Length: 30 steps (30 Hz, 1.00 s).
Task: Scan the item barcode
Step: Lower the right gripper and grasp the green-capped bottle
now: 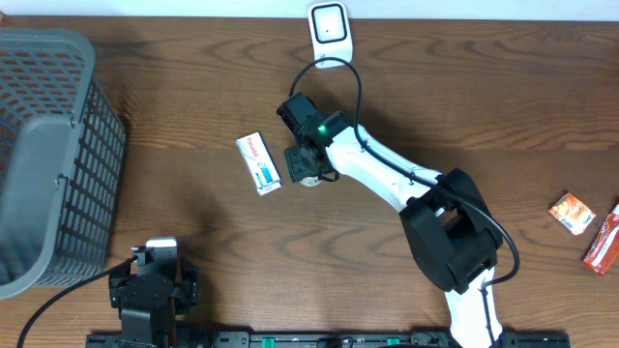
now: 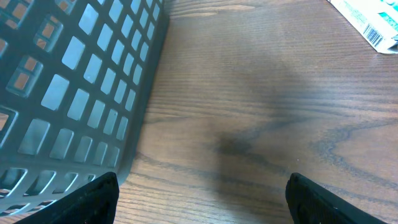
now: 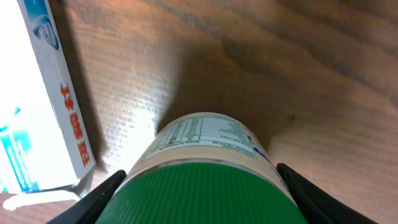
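My right gripper [image 3: 202,186] is down over the jar [image 3: 199,140], which stands upright on the table [image 2: 261,93]. Its green ribbed lid [image 3: 205,199] fills the gap between my two fingers [image 3: 93,202], one on each side of it. The jaws stand partly apart, about as wide as the lid. I cannot tell whether the pads press on it or only flank it, so I cannot say that I have hold of it. Below the lid, the jar's printed label faces my wrist. Just outside my left-hand finger lies a white box [image 3: 43,106], flat on the wood, with red lettering along its side; it is close to the jar but not touching it. Out past these jaws, further from my base, the white scanner [image 1: 329,24] sits at the far edge of the table. Well off to the right of them lie two snack packets, an orange one [image 1: 571,213] and a red one [image 1: 604,242]. My left gripper [image 2: 202,186] hangs over bare wood with its jaws wide apart and nothing between them. The grey mesh basket [image 2: 74,81] stands close on the left of those jaws, and a corner of the box, showing a barcode, lies ahead of them to the right.
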Tool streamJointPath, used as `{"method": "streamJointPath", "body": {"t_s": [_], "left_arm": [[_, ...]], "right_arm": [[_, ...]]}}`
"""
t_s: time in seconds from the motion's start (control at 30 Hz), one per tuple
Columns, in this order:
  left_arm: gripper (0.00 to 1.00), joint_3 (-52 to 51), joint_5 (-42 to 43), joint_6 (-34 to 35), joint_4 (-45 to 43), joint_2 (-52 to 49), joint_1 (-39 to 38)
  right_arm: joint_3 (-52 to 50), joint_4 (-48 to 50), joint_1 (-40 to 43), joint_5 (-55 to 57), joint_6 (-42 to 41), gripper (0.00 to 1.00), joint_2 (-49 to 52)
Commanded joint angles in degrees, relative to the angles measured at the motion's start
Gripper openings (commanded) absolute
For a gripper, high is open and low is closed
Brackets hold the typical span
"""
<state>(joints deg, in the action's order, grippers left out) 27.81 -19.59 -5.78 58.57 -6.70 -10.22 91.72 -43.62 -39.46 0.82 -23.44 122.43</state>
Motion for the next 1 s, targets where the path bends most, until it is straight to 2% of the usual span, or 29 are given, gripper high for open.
{"method": "streamJointPath", "body": {"t_s": [0.0,0.2,0.4,0.57,0.97], "left_arm": [[0.86,0.5,-0.2,0.5,0.1,0.1,0.2],[0.86,0.5,-0.2,0.5,0.1,0.1,0.2],[0.86,0.5,-0.2,0.5,0.1,0.1,0.2],[0.86,0.5,-0.2,0.5,0.1,0.1,0.2],[0.86,0.5,-0.2,0.5,0.1,0.1,0.2]], "right_arm": [[3.0,-4.0,1.5,-3.3,-0.3,0.59,0.7],[11.0,-16.8,3.5,-7.2,-0.3,0.56,0.7],[18.0,-28.1,6.3,-16.5,-0.3,0.56,0.7],[18.9,-32.2,9.2,-23.6,0.0,0.57,0.7],[18.9,-36.1,13.1,-25.8,0.4,0.57,0.7]]}}
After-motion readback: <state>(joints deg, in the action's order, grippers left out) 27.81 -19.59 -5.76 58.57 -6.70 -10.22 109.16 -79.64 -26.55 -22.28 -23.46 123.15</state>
